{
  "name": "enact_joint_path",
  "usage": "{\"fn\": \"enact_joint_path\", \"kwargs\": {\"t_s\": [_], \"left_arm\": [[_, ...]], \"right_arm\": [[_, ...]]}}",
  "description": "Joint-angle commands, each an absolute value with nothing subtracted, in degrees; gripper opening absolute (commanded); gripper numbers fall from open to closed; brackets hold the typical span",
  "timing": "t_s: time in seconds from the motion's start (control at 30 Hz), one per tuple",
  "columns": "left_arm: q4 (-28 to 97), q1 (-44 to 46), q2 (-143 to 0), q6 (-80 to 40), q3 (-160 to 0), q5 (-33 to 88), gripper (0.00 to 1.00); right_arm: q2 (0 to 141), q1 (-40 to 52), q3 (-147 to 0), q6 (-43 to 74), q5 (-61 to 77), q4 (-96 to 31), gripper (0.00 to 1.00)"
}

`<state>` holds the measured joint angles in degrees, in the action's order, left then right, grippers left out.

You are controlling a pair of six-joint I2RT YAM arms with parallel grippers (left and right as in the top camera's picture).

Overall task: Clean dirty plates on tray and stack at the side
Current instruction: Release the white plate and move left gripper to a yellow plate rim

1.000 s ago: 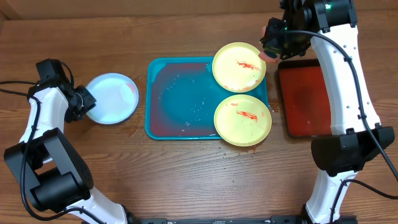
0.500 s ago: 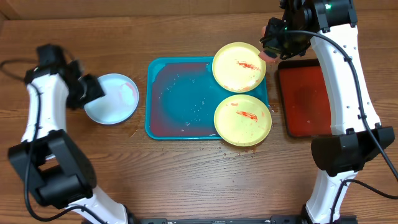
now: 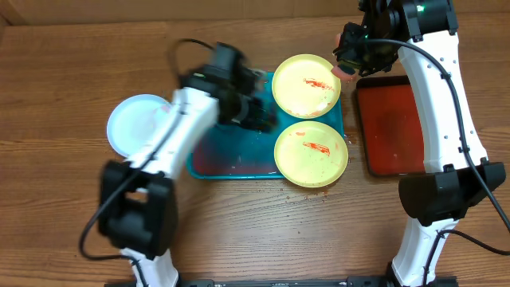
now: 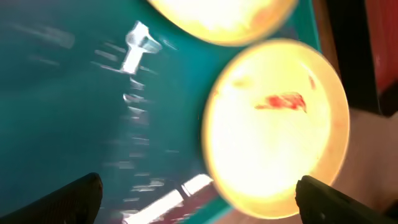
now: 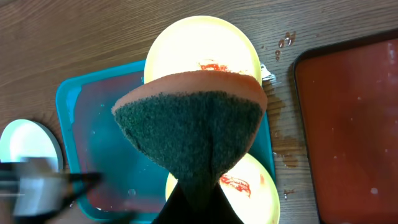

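- 3 plates are showing: 1 mint-blue plate (image 3: 137,125) and 2 yellow-green plates.
- The mint-blue plate is lying on the table (image 3: 239,231), left of the tray (image 3: 213,157) and apart from it. The left arm (image 3: 182,119) is crossing over part of its rim.
- 1 turquoise tray is sitting mid-table, its floor looking wet and smeared.
- 2 yellow-green plates are resting at the tray's right end, almost touching: the far plate (image 3: 307,85) is overhanging the far edge, and the near plate (image 3: 311,153) is overhanging the near right corner.
- Each yellow-green plate is carrying 1 red smear on its centre.
- The left jaws are hovering over the tray beside those 2 plates, blurred from overhead. In the wrist view the 2 fingertips (image 4: 79,194) are standing wide apart with nothing between them.
- The right jaws are clenching 1 folded sponge (image 5: 191,127), green face toward the camera, above the far plate's right rim.
- 1 red tray (image 3: 394,131) is lying right of the turquoise one.
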<state>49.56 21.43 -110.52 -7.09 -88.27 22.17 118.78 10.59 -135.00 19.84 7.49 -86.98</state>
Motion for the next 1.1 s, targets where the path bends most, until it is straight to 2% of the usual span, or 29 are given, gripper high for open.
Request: {"fn": "enact_joint_path", "kwargs": {"t_s": [0.0,0.13,0.23,0.3,0.4,0.43,0.7,0.77,0.8,1.07], "left_arm": [[49.7,25.7,-116.4,-18.1,-89.3,20.2,1.0],[49.4,29.4,-120.7,-22.0,-89.5,20.6,1.0],[49.3,30.3,-121.3,-22.0,-89.5,20.3,0.95],[49.1,30.3,-121.3,-22.7,-89.5,19.7,0.86],[48.9,30.3,-121.4,-23.7,-89.5,19.5,0.48],[48.7,30.6,-121.4,-23.6,-89.5,19.4,0.41],[48.1,31.8,-121.4,-23.8,-89.4,17.4,0.19],[47.9,31.5,-121.4,-23.8,-89.5,17.5,0.12],[48.0,31.2,-121.4,-23.8,-89.5,17.8,0.04],[51.6,27.2,-121.2,-20.8,-91.1,19.9,0.04]], "right_arm": [[118.6,10.4,-135.7,19.6,7.6,-86.8,0.04],[118.6,10.4,-135.7,19.6,7.6,-87.4,0.04],[118.6,10.4,-135.7,19.6,7.6,-87.6,0.04],[118.6,10.4,-135.7,19.4,7.6,-87.7,0.04],[118.6,10.4,-135.7,19.4,7.6,-87.7,0.04],[118.6,10.4,-135.7,19.4,7.6,-87.6,0.04],[118.6,10.4,-135.7,19.4,7.6,-87.6,0.04],[118.6,10.4,-135.7,19.4,7.6,-87.6,0.04],[118.6,10.4,-135.7,19.4,7.6,-87.6,0.04],[118.6,10.5,-135.7,19.4,7.6,-87.6,0.04]]}}
